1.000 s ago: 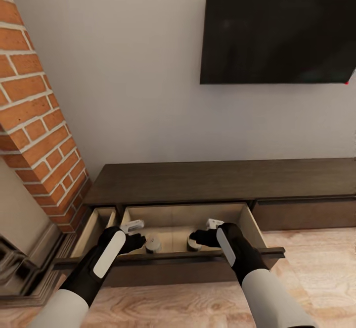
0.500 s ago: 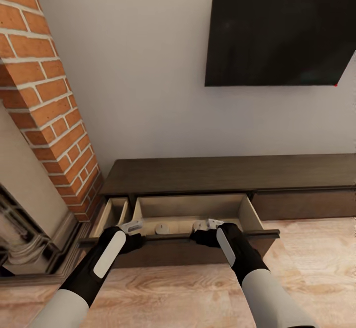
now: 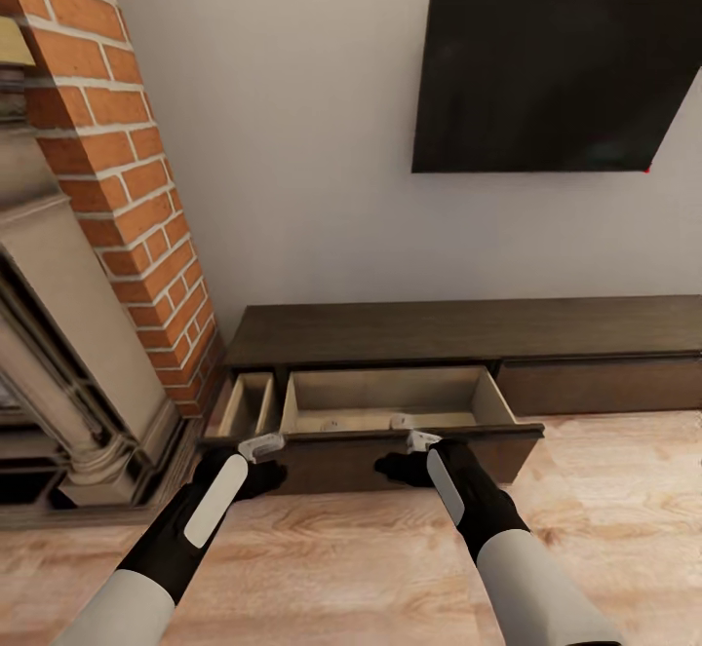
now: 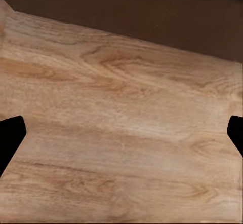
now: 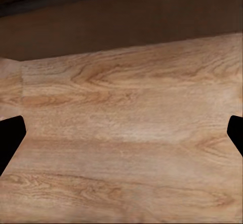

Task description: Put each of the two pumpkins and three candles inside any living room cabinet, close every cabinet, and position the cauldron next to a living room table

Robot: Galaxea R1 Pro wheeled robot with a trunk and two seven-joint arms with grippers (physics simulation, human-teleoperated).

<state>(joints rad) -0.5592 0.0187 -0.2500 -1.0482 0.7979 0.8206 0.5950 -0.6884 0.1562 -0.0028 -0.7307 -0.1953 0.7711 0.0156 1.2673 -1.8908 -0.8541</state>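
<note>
A black wall screen (image 3: pixel 556 76), a brick column (image 3: pixel 127 188), and light wood flooring (image 3: pixel 341 568).

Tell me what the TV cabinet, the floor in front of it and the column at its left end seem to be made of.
The cabinet looks like dark-brown wood with a matte finish and faint grain; its open drawer is pale beige inside. The floor looks like light wood with a low sheen, going by its swirling grain. The column looks like red brick with pale mortar joints. All are renders, so materials are apparent only.

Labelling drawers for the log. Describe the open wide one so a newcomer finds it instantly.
Under the wall-mounted TV runs a long, low dark-brown cabinet. Near its left end, by the brick fireplace, the wide drawer stands pulled out, pale beige inside. Its open neighbour is far narrower; the front to its right is shut.
</note>
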